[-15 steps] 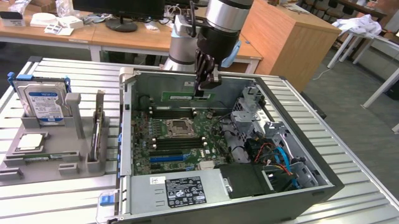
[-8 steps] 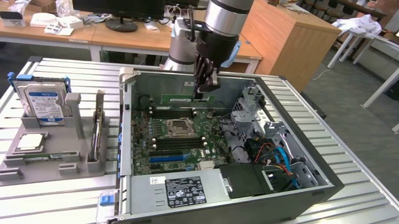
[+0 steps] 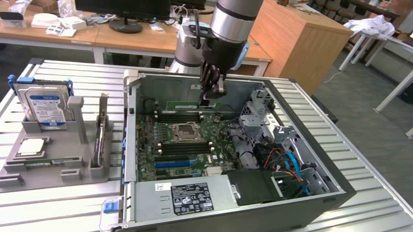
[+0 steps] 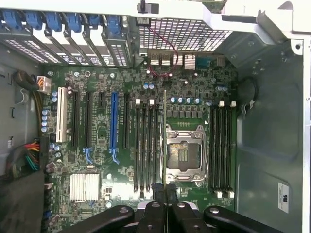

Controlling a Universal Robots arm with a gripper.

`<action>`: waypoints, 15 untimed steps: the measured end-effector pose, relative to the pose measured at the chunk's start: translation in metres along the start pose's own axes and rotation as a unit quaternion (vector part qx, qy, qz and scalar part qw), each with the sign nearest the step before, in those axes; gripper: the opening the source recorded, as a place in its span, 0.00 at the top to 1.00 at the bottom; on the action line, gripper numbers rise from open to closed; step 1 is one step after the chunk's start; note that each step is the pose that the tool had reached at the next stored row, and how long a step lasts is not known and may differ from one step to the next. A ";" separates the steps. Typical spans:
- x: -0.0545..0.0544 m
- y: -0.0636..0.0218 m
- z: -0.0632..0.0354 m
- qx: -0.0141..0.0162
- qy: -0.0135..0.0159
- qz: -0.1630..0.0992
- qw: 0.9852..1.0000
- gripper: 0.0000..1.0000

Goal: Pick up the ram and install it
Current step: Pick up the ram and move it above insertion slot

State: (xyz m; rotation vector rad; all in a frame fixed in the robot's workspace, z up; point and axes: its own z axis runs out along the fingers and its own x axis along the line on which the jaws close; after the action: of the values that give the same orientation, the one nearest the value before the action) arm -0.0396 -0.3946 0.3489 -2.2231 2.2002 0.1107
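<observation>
**ram (image 3: 187, 105) clamped tight in the closed pincer (image 3: 210, 100)**

So the ram hangs on edge inside the open PC case (image 3: 277, 215), a bit above the CPU socket (image 3: 183, 130) and running parallel to the black memory slots (image 3: 187, 148) either side of that socket.

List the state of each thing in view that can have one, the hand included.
hand: shut on the ram.
ram: held above the motherboard, not in a slot.
memory slots: empty.
processor socket: bare, no cooler on it.
computer case: lying on its side, open.
hard drive: upright in the grey holder.
</observation>
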 end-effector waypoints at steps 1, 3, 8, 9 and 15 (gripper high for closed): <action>0.000 0.0000 0.0011 0.000 0.000 0.000 1.000 0.88; 0.000 -0.0001 0.0030 0.000 0.000 0.000 1.000 0.88; 0.000 -0.0003 0.0077 0.000 0.000 0.000 1.000 0.88; 0.000 -0.0003 0.0084 0.000 0.000 0.000 1.000 0.88; 0.001 -0.0004 0.0102 0.000 0.000 0.000 1.000 0.88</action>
State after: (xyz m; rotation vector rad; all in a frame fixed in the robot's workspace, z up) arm -0.0396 -0.3946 0.3386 -2.2232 2.2003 0.1106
